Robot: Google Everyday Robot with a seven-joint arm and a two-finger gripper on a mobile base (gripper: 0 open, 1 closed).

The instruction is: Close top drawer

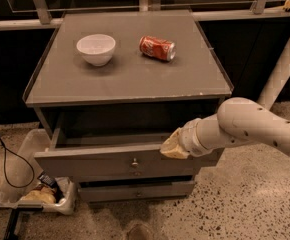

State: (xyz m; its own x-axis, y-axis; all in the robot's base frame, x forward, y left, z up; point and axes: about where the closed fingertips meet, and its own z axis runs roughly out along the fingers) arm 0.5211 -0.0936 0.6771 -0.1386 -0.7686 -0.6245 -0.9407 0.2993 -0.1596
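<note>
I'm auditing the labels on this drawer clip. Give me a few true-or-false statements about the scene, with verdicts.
1. The top drawer is pulled out. True.
2. The gripper is on the drawer's knob. False: it is at the front panel's upper edge, to the right of the knob in the view.
3. The red can stands upright. False: it lies on its side on the cabinet top.
4. A white bowl sits on the cabinet top, to the left of the can in the view. True.
</note>
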